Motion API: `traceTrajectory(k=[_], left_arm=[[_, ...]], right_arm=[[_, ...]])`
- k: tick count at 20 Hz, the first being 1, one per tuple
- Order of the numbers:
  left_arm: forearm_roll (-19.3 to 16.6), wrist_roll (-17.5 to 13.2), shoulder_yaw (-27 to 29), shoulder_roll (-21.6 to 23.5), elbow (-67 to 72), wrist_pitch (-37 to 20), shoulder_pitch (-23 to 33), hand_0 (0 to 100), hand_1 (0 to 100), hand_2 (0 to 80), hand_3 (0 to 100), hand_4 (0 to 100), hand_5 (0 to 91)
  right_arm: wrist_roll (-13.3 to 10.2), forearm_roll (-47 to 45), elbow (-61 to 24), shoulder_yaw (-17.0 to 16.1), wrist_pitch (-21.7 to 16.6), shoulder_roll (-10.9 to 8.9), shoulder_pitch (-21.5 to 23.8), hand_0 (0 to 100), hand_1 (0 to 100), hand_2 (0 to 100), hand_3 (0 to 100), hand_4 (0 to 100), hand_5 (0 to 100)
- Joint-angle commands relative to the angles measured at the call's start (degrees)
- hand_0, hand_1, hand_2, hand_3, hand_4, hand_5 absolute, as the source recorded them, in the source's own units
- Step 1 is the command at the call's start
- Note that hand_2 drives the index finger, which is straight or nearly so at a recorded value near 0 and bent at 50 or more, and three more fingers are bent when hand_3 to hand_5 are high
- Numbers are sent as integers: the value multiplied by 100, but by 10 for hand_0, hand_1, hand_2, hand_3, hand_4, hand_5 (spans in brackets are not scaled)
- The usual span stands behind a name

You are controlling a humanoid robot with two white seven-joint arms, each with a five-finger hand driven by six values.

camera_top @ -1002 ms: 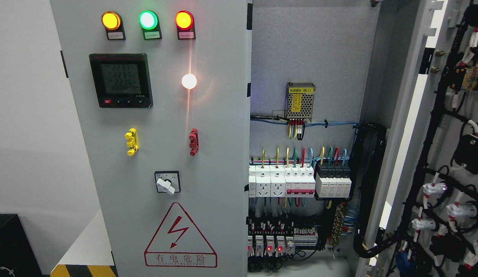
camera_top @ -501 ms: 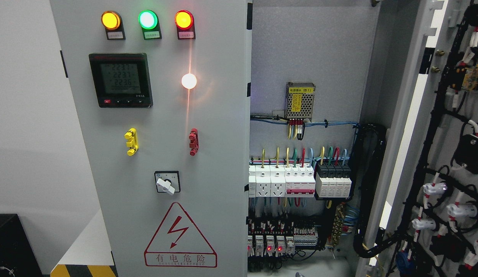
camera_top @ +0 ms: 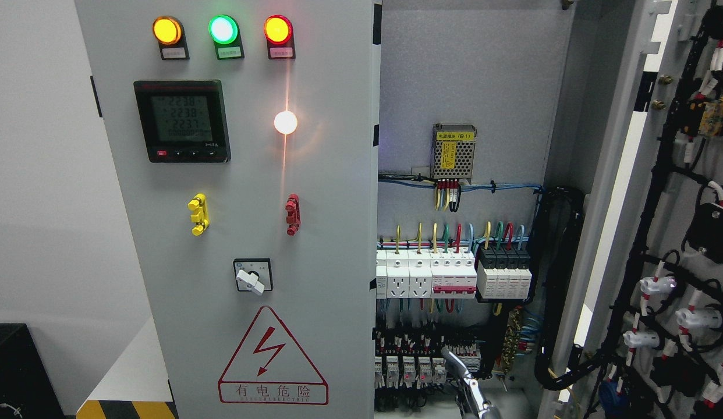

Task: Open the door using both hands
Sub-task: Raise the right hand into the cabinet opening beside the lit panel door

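Looking through my head camera, I judge the job half finished: the right door (camera_top: 658, 221) already stands swung wide at the picture's right, its inner face full of black cable, while the left door (camera_top: 239, 233) is shut, flush with the cabinet front. That one is left to pull.

Only a sliver of one hand (camera_top: 469, 387) shows, a silvery finger poking up at the bottom edge right of the middle, in front of the breakers (camera_top: 425, 273) inside the cabinet. I cannot see which side its arm comes from, nor whether the fingers are spread or curled; it touches neither door and holds nothing I can make out.

On the left door, the warning triangle (camera_top: 272, 355) carries the Chinese line 有电危险, with smaller print beneath too fine to read. The meter (camera_top: 181, 121) shows rows of digits near 223. The power supply's (camera_top: 453, 152) yellow label is too small to read.
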Motion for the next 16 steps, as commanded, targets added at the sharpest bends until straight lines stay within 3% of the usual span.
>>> traceTrajectory(k=[1, 7, 16], left_arm=[[-1, 19, -3, 41, 6, 6, 106, 0, 0, 0, 0, 0, 0], [-1, 19, -3, 41, 6, 6, 106, 0, 0, 0, 0, 0, 0], [-1, -16, 6, 41, 6, 6, 106, 0, 0, 0, 0, 0, 0]], right_arm=[[1, -60, 460, -129, 189, 346, -675, 0, 0, 0, 0, 0, 0], [1, -60, 873, -270, 321, 486, -1440, 0, 0, 0, 0, 0, 0], [1, -69, 1428, -270, 487, 522, -2213, 0, 0, 0, 0, 0, 0]])
